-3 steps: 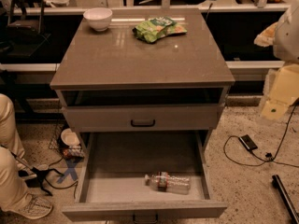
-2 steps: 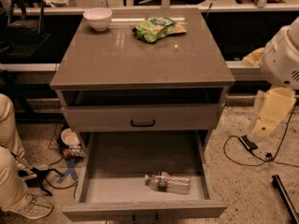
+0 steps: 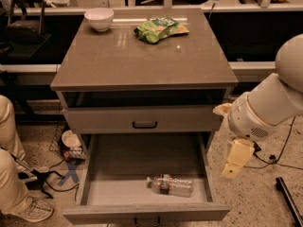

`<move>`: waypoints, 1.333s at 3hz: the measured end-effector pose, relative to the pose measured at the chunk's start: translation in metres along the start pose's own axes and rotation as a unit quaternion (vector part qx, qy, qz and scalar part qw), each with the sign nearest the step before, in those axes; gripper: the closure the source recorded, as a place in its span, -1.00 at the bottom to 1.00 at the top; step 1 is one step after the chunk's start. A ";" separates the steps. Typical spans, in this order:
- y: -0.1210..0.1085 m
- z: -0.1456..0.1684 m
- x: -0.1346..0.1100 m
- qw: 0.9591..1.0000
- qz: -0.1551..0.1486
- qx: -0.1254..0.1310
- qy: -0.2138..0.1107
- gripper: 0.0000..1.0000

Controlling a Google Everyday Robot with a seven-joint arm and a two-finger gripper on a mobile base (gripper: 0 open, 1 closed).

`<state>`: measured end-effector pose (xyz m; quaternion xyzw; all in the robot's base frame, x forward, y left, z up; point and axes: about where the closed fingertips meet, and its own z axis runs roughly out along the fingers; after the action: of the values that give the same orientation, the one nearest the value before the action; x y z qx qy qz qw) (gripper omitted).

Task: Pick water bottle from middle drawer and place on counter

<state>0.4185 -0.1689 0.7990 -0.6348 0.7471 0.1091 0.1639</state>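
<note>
Clear water bottle (image 3: 170, 185) in mid drawer (image 3: 128, 171); gripper (image 3: 230, 173) outside.

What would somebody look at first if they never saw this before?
Probably the big white robot arm at the right, with its end effector hanging beside the open middle drawer. Next, the water bottle lying on its side near the front of that drawer. Up on the counter, a green snack bag and a white bowl sit at the back.

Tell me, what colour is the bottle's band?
Dark reddish, camera view, on the water bottle in the middle drawer; the hand hangs beside it.
</note>
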 end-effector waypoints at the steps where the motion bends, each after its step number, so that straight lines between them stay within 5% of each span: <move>1: 0.000 0.000 0.000 1.000 0.000 0.000 0.000 -1.00; 2: 0.001 0.018 0.008 1.000 0.010 -0.017 0.001 -1.00; 4: -0.001 0.147 0.045 0.998 0.045 -0.031 -0.026 -1.00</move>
<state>0.4286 -0.1551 0.6459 -0.6025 0.7666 0.1554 0.1584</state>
